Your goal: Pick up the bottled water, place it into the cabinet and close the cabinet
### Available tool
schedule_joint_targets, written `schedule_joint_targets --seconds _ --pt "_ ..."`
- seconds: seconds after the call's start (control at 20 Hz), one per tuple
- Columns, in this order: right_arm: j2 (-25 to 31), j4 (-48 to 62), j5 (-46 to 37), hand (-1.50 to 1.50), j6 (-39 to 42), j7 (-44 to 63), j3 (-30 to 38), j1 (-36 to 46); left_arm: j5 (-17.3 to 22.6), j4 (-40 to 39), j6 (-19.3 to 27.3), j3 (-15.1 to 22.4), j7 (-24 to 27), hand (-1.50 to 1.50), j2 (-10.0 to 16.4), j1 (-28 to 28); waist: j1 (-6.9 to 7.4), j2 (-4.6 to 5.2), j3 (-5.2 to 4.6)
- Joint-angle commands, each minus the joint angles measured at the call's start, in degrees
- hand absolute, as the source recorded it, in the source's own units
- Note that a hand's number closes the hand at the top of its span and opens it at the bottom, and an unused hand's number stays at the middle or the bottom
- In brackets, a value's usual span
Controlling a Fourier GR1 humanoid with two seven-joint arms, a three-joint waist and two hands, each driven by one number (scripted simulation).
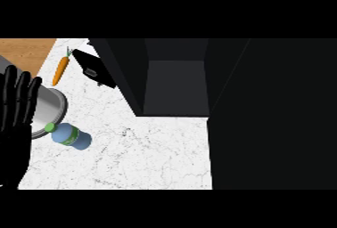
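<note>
Bright, even light covers the counter [151,156]; the open cabinet [174,84] is dark inside.

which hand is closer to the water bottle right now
Left. The left hand rests open at the view's left edge, just left of the bottled water. The right hand is not in view.

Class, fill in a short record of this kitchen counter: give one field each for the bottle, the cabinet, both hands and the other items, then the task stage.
bottled water: standing upright on the marble counter, green cap on top, not held
cabinet: open, dark inside
left hand: open, fingers up, resting at the view's left edge, covering part of the metal container
right hand: not in view
carrot: on the counter, upper left, apart from the bottle
task stage: bottle not yet picked up
</note>
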State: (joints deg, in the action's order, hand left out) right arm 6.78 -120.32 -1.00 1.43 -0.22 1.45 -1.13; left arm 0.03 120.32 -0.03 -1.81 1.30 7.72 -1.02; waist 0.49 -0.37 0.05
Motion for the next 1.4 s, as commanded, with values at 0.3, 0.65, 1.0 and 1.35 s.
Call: schedule_joint_targets --seconds 0.3,0.65,1.0,1.35 --pt "-2.31 -3.86 9.48 -1.5 4.49 6.75 -4.54 -7.99 23.79 -10.44 -17.53 -8.97 -3.31 -1.5 8.46 5.05 -0.14 0.87 -0.21" --pt "-1.08 -19.17 15.1 -1.5 5.2 15.65 -5.43 -18.89 38.92 -6.9 -23.85 -18.86 -10.5 -1.5 15.71 10.74 -0.51 0.09 -0.05" --pt "-3.43 -23.86 11.5 -1.5 7.64 11.94 -10.92 -28.44 38.32 -6.88 -24.11 -21.05 -13.7 -1.5 15.35 11.0 -0.84 0.23 -0.04" --pt "-2.59 -28.9 12.77 -1.5 8.38 11.87 -10.99 -34.07 32.69 -6.68 -26.67 -21.36 -10.55 -1.5 10.87 15.19 -1.09 0.18 -0.06"
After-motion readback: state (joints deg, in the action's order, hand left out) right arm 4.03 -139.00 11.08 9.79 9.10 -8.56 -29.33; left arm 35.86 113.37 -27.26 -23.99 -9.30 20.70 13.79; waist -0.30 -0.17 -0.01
